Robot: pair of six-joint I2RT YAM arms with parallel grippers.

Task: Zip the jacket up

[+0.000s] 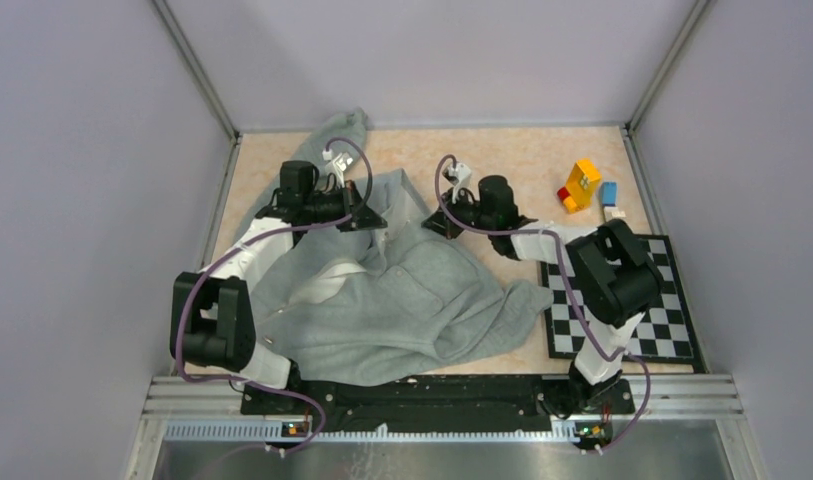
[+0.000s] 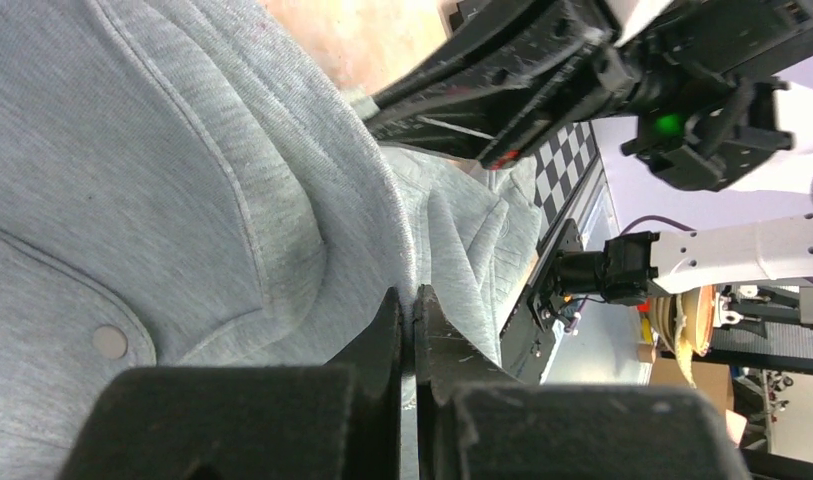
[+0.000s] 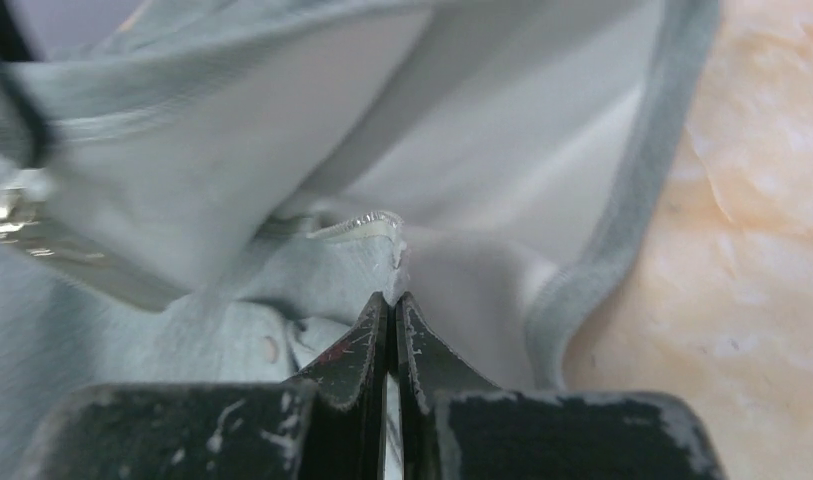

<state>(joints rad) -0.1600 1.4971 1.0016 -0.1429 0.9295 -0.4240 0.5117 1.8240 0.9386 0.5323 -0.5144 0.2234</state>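
The light grey jacket [image 1: 402, 300] lies rumpled over the middle and left of the table, one sleeve running up to the back wall. My left gripper [image 1: 374, 218] sits at its upper middle and is shut on a raised fold of the jacket [image 2: 182, 200]; in the left wrist view the fabric is pinched at the gripper's tips [image 2: 414, 295]. My right gripper [image 1: 434, 222] faces it from the right. It is shut [image 3: 393, 297] on the jacket's front edge [image 3: 452, 270], just below a short run of zipper teeth [image 3: 357, 225], with white lining [image 3: 482, 130] showing above.
A black-and-white checkered mat [image 1: 622, 300] lies on the right under the right arm. A yellow and red block toy [image 1: 580, 186] and a blue block [image 1: 608, 193] stand at the back right. Grey walls enclose the table on three sides.
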